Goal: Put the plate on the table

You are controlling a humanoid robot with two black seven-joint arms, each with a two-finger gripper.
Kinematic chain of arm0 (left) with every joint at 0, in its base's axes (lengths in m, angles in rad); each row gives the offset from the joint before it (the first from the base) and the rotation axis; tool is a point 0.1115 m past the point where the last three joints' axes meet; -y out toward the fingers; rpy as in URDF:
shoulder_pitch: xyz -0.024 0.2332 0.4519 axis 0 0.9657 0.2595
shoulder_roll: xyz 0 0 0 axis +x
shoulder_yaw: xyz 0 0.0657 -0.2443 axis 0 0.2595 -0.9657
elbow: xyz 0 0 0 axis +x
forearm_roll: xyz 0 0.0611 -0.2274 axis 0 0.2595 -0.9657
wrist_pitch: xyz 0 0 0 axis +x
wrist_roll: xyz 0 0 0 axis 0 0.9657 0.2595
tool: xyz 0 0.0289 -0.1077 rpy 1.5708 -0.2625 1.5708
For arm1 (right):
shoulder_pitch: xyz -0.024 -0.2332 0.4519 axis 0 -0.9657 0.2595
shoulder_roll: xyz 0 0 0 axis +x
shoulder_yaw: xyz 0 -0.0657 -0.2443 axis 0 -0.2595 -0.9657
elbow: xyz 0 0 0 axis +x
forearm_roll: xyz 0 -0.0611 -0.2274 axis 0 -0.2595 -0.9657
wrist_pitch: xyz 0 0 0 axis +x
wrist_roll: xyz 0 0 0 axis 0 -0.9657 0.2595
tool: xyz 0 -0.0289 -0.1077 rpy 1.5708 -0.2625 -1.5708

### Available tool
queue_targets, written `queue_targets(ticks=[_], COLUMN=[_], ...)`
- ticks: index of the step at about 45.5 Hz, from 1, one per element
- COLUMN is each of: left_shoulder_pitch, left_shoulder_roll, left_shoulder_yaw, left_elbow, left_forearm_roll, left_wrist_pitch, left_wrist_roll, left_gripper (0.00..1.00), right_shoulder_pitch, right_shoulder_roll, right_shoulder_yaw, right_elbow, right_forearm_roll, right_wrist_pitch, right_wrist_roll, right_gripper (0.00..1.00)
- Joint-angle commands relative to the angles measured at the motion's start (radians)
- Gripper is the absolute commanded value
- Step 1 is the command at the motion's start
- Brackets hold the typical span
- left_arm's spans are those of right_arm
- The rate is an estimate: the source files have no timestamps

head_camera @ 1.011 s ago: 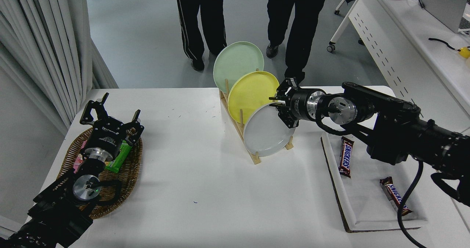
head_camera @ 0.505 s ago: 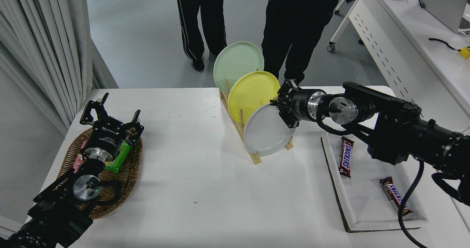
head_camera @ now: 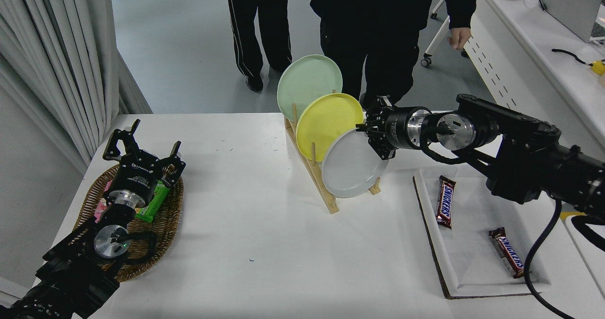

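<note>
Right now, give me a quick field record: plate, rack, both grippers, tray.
plate: light-grey plate, upright in front slot of wooden rack
behind it: yellow plate, then pale green plate
right gripper: at the grey plate's upper right rim
left gripper: parked, open, over wicker basket
tray: two Snickers bars
table

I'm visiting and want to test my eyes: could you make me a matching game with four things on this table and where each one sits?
Things:
1. grey plate
2. pale green plate
3. chocolate bars
4. green packet

Places:
A. in the wicker basket at the left
B. rearmost slot of the wooden rack
C. on the white tray at the right
D. front slot of the rack, at the right gripper

Pairs: 1-D, 2-B, 3-C, 4-A
</note>
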Motion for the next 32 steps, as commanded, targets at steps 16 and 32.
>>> queue_targets(ticks=[16, 32], left_shoulder_pitch=[0.000, 0.000], left_shoulder_roll=[0.000, 0.000], left_shoulder_yaw=[0.000, -0.001], left_elbow=[0.001, 0.001], left_forearm_roll=[0.000, 0.000], left_wrist_pitch=[0.000, 0.000], left_wrist_roll=[0.000, 0.000], left_gripper=[1.00, 1.00], right_shoulder_pitch=[0.091, 0.176], right_shoulder_roll=[-0.041, -0.107], right_shoulder_yaw=[0.031, 0.030], right_elbow=[0.044, 0.133], right_forearm_roll=[0.098, 0.258], right_wrist_pitch=[0.032, 0.017], right_wrist_roll=[-0.049, -0.086], right_gripper=[0.00, 0.00])
